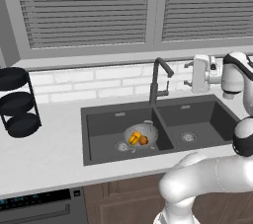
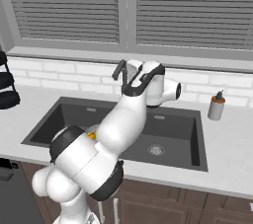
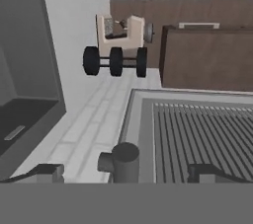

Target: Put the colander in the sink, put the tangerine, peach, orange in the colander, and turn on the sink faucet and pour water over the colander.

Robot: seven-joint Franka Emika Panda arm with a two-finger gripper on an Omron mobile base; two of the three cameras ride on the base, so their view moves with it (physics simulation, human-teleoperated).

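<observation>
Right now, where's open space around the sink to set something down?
Bare counter lies between the black rack and the sink. The right basin holds just its drain. The left basin is taken by the colander with fruit. It is crowded behind, where the arm reaches by the faucet.

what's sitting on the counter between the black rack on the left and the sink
Nothing: in the left base view, the counter between the black rack and the sink is bare white surface.

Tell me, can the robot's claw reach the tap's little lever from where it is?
Probably yes. The claw hovers up by the wall just right of the sink faucet, near its side lever, with nothing between them. The colander sits low in the sink, out of the way.
</observation>
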